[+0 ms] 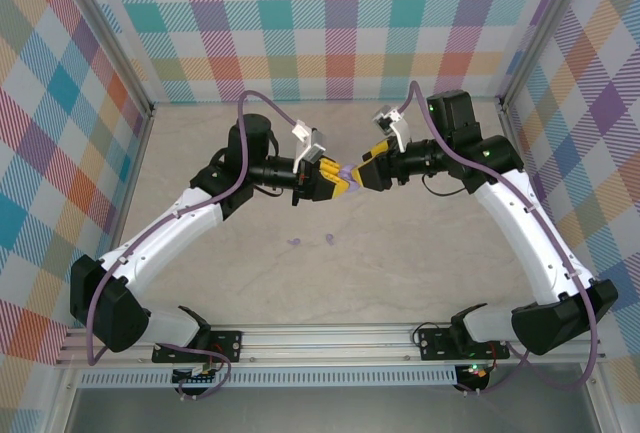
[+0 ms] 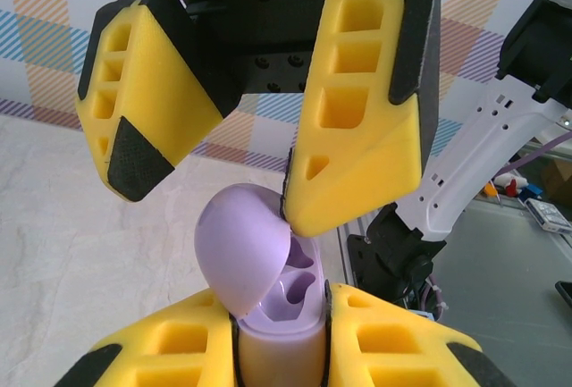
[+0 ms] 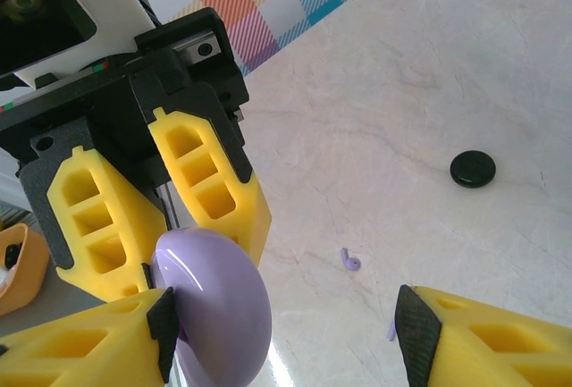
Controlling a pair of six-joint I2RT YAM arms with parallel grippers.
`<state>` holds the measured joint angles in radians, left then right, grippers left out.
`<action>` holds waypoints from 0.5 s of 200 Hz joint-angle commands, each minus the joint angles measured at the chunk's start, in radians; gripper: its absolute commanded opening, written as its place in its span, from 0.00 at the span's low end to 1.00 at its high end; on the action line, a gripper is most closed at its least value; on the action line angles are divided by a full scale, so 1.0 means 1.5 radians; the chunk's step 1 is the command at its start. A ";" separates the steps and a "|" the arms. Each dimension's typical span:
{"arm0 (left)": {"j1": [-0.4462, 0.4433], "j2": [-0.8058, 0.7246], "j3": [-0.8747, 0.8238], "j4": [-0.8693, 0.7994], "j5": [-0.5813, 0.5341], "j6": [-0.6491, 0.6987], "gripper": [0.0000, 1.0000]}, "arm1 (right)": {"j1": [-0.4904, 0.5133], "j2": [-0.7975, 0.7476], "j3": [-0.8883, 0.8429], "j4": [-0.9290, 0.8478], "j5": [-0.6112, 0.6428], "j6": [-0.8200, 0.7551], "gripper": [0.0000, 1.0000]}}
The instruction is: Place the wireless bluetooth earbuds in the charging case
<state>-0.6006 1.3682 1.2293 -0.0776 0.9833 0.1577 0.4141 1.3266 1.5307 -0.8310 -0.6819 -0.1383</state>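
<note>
The left arm [image 1: 170, 228] reaches from the near left corner toward the middle of the table [image 1: 420, 243]. The left gripper [image 1: 338, 181] is held above the tabletop, its yellow fingers [image 2: 179, 356] clenched on the body of a lilac charging case [image 2: 277, 351]. The case stands between them with its hinged lid [image 2: 241, 248] swung open and tilted up to the left in the left wrist view. Moulded hollows [image 2: 297, 281] show inside the body.

Just right of the case, the right gripper [image 1: 362, 175] faces the left one tip to tip. Its jaws are spread wide and hold nothing. In the left wrist view, the tip of one finger [image 2: 357, 128] touches the rim of the lid and the other finger [image 2: 143, 110] hangs clear of it. The right arm [image 1: 530, 233] runs back to the near right corner.

On the table, nearer than the grippers and well below them, lie two lilac earbuds. One [image 1: 294, 241] is to the left and the other [image 1: 330, 240] just right of it, apart from each other and from the case. In the right wrist view, a black round case [image 3: 473, 169] lies closed on the table, well apart from an earbud [image 3: 350, 262].
</note>
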 commanded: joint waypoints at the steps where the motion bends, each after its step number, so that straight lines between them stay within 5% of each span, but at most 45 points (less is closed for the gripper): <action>1: -0.014 -0.007 0.036 0.019 0.062 0.019 0.20 | -0.005 0.004 -0.008 0.020 0.051 0.007 0.66; 24: -0.014 -0.011 0.035 0.019 0.060 0.019 0.20 | -0.006 0.004 -0.009 0.021 0.068 0.012 0.67; 100: -0.014 0.003 0.040 0.024 0.009 -0.009 0.20 | -0.006 -0.015 -0.016 0.008 -0.081 -0.034 0.69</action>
<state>-0.6010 1.3685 1.2484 -0.0753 0.9775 0.1505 0.4122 1.3266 1.5265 -0.8314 -0.7456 -0.1513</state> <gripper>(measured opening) 0.213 0.685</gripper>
